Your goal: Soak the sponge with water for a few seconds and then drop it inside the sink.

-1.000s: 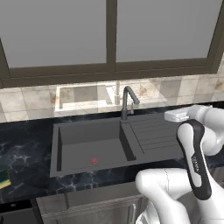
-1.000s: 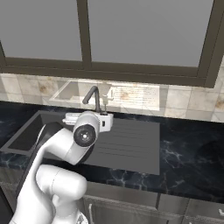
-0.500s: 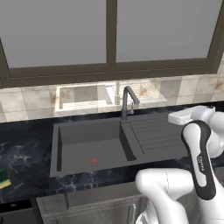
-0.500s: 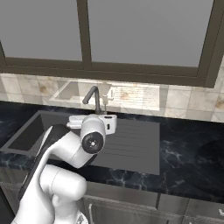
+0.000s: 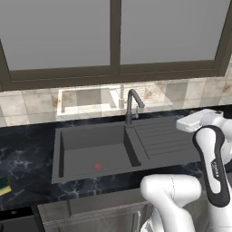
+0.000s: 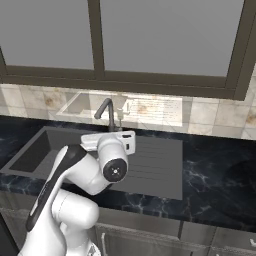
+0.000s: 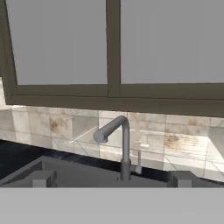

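Over the last second the arm's elbow has swung a little further to the right in the left base view, while sink and faucet sit where they were, so the base has not driven. In that view the sink (image 5: 93, 152) lies dry, its red drain mark (image 5: 97, 166) showing, no water falls from the faucet (image 5: 132, 105), and the sponge (image 5: 4, 184) rests on the black desk (image 5: 27, 154) at the far left edge, well apart from the basin and from the arm (image 5: 213, 163). In the right base view the arm's big joint (image 6: 114, 162) hangs over the drainboard (image 6: 150, 162), with the faucet (image 6: 107, 113) just behind it; the tool is hidden behind the wrist. In the hand view two small grey fingertips (image 7: 43, 178) rise at the bottom, set wide apart with nothing between them, so the tool stands open and empty, looking level at the faucet (image 7: 118, 144) and the tiled wall (image 7: 175, 140). The step in hand appears to be the reach, and it is best done by swinging the wrist left and pitching it downward toward the sponge, descending squarely over the block before closing.
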